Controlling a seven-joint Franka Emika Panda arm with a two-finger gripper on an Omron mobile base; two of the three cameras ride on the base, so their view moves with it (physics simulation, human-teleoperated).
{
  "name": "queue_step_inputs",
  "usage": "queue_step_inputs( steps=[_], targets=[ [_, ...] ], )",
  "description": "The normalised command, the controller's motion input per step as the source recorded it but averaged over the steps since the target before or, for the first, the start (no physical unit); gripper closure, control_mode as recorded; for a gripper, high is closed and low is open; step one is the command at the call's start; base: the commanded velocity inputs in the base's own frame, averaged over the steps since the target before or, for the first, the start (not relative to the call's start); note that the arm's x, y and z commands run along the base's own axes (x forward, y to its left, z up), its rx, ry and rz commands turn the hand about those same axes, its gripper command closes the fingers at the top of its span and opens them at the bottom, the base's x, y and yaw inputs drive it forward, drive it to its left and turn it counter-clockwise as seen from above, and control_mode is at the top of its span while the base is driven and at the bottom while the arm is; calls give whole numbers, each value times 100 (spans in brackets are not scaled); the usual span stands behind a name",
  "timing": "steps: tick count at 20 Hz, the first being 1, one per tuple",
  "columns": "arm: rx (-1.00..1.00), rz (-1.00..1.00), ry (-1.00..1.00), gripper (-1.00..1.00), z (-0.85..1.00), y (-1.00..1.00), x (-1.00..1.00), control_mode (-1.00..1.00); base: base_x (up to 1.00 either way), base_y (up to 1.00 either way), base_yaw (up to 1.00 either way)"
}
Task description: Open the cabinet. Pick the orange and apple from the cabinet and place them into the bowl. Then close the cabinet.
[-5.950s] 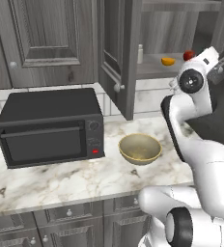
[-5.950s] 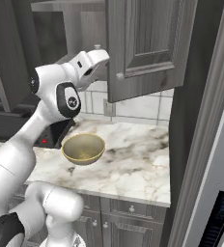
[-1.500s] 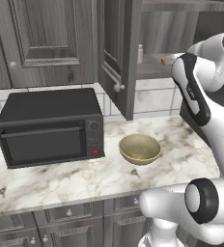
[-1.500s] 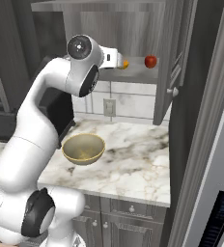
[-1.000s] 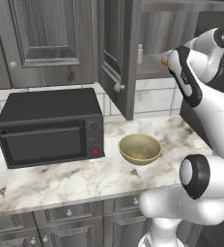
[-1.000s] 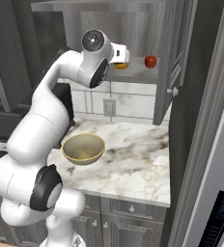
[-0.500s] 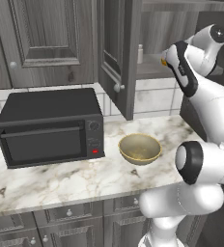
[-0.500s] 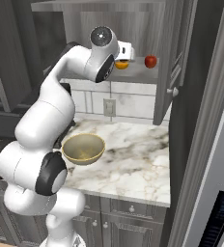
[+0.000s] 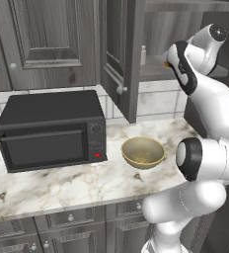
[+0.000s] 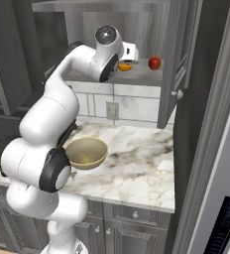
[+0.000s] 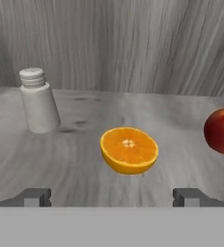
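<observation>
You are reaching into the cabinet (image 10: 179, 54); the gripper (image 11: 112, 197) is standing wide open, and the orange (image 11: 129, 149) is lying at twelve o'clock. Keep centred, avoiding the apple (image 11: 221, 130) at two.

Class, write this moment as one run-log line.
cabinet: open | gripper: open, facing orange | apple: on shelf | bowl: empty
</observation>
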Motion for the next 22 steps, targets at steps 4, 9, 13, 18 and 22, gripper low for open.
queue_step_inputs(
  steps=[4, 9, 13, 18, 22],
  targets=[
    [0, 0, 0, -100, -9, 0, 34, -100, 0, 0, 0],
    [0, 0, 1, -100, -13, -9, 36, -100, 0, 0, 0],
    [0, 0, 4, -100, 0, -26, 44, -100, 0, 0, 0],
    [0, 0, 11, -100, -4, -9, 29, -100, 0, 0, 0],
    [0, 0, 8, -100, -11, 0, 23, -100, 0, 0, 0]
  ],
)
